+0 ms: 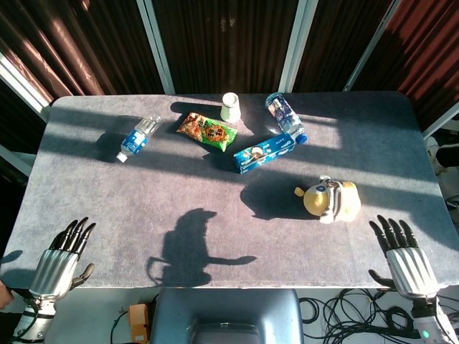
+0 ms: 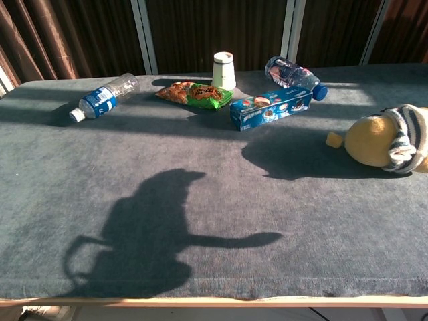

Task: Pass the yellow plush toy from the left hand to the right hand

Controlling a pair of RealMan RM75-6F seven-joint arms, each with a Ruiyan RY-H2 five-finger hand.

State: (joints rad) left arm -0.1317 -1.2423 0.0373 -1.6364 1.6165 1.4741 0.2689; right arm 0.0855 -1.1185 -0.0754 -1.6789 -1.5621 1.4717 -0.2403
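Note:
The yellow plush toy [image 1: 330, 201] with a striped band lies on its side on the grey table [image 1: 215, 215], right of centre; in the chest view the plush toy [image 2: 384, 140] is at the right edge. Nothing holds it. My right hand [image 1: 400, 256] hovers at the table's front right corner, below and to the right of the toy, fingers spread and empty. At the front left corner, far from the toy, my left hand [image 1: 60, 258] is also empty with fingers spread. Neither hand shows in the chest view.
Along the back of the table lie a water bottle [image 1: 138, 137] at the left, a snack bag [image 1: 207, 132], an upturned paper cup [image 1: 230, 107], a second bottle [image 1: 285, 116] and a blue box [image 1: 264, 152]. A dark shadow [image 1: 193, 247] falls on the front middle.

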